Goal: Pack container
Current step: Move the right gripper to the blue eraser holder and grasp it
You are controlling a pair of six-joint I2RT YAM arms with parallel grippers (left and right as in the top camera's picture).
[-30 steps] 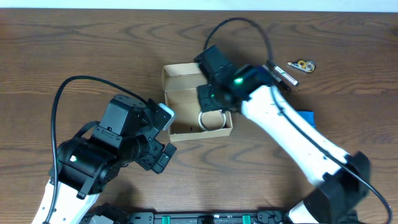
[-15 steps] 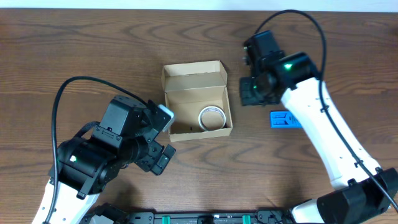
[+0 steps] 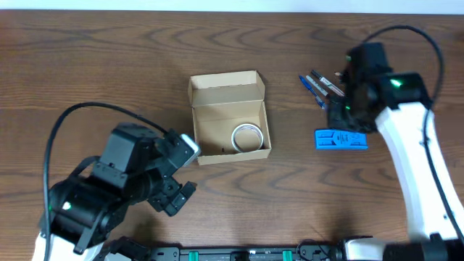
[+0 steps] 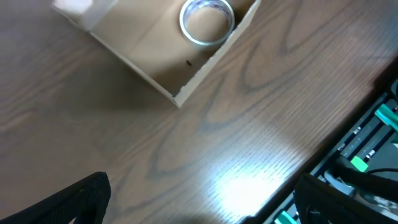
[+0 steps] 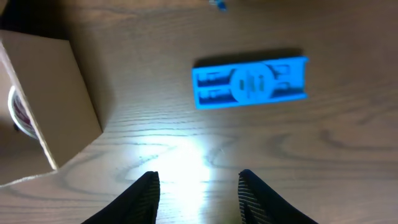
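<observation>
My wood table (image 3: 109,65): pens (image 3: 317,85) and blue block (image 3: 341,139) lie well right of the container (image 3: 225,87); left gripper (image 4: 205,199), right gripper (image 5: 199,196) gape, holding nothing.

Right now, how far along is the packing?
Done: tape roll lies in the open container. In hand: nothing; right gripper hangs open over the table near the blue piece, left gripper open too. Left: blue piece and pens outside, lid to close.
</observation>
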